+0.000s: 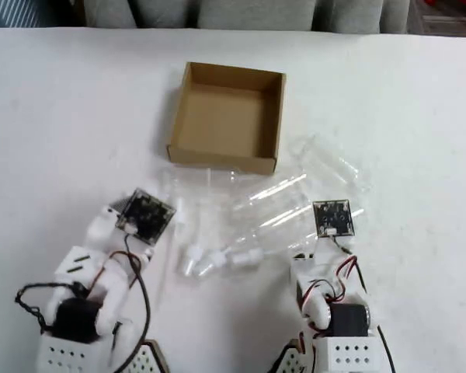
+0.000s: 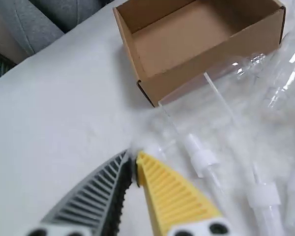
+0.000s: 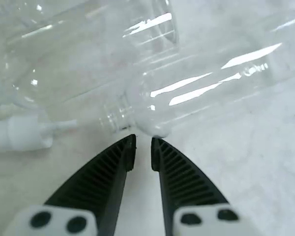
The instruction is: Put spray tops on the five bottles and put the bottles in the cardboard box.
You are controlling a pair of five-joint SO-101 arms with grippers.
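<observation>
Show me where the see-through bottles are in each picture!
High view: the clear bottles lie on the table, between the cardboard box and the spray tops.
Left wrist view: the clear bottles lie beside the cardboard box's outer wall, beyond the spray tops.
Right wrist view: the clear bottles lie just ahead of the right gripper.
Shared landmark: the white spray tops lying beside the bottles.

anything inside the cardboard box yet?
Nothing visible. The cardboard box is open and its brown floor shows bare; the clear bottles and white spray tops lie on the table outside it. The floor strip just behind the near wall is hidden.
</observation>
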